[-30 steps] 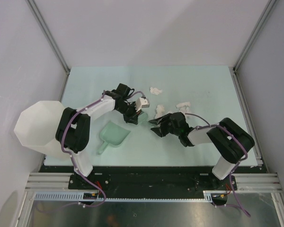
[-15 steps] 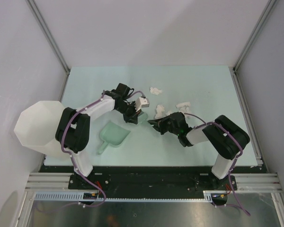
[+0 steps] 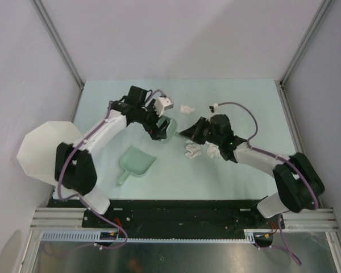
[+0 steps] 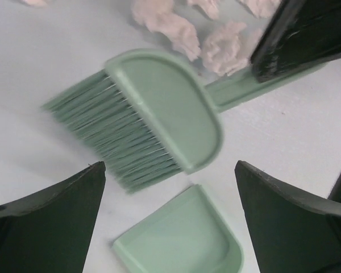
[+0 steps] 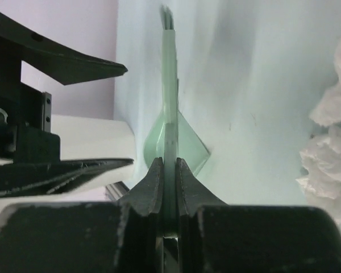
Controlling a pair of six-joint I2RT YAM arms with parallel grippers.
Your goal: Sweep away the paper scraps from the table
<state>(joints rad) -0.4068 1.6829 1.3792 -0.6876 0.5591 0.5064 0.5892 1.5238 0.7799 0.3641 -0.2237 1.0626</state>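
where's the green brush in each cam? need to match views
Top external: green brush mid-frame, between the two arms' ends.
Left wrist: centre of frame, bristles lower left, handle running up-right.
Right wrist: seen edge-on, a thin upright strip clamped in the right gripper.
Shared landmark: the white paper scraps next to the brush.

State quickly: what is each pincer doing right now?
Left pincer: open, holding nothing.
Right pincer: shut on the brush.
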